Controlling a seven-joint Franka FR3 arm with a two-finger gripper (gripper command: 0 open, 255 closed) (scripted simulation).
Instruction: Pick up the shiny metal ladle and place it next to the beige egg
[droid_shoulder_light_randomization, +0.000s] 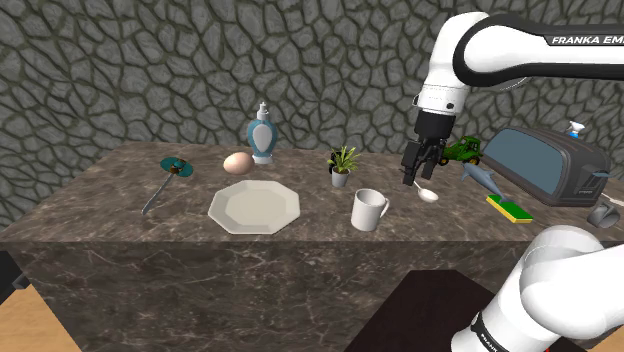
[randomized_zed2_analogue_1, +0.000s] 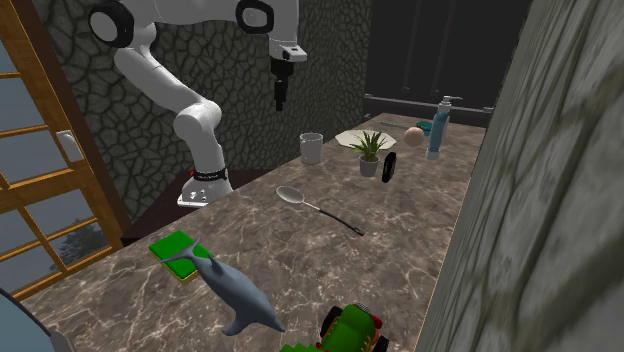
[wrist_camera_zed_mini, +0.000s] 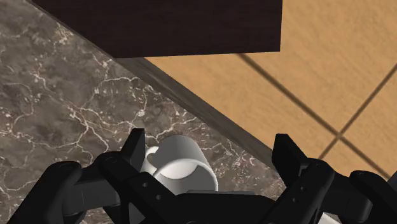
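The ladle (droid_shoulder_light_randomization: 428, 194) (randomized_zed2_analogue_1: 291, 196) lies flat on the dark marble counter (droid_shoulder_light_randomization: 110, 205), its round bowl toward the counter's front and its thin handle running back toward the wall. The beige egg (droid_shoulder_light_randomization: 238, 163) (randomized_zed2_analogue_1: 415, 133) sits far off, beside a blue-and-white bottle (droid_shoulder_light_randomization: 262, 135). My gripper (droid_shoulder_light_randomization: 413, 178) (randomized_zed2_analogue_1: 280, 100) (wrist_camera_zed_mini: 210, 159) hangs well above the counter, open, with nothing between its fingers. It is between the ladle and a white mug (droid_shoulder_light_randomization: 367, 210) (wrist_camera_zed_mini: 181, 162), which shows below the fingers in the wrist view.
A white plate (droid_shoulder_light_randomization: 254, 207) lies between mug and egg. A potted plant (droid_shoulder_light_randomization: 341, 165), green toy tractor (droid_shoulder_light_randomization: 462, 151), grey dolphin (randomized_zed2_analogue_1: 235, 292), green sponge (droid_shoulder_light_randomization: 510, 209) and grey appliance (droid_shoulder_light_randomization: 545, 165) crowd the ladle's end. A grey-handled utensil (droid_shoulder_light_randomization: 153, 196) lies beyond the egg.
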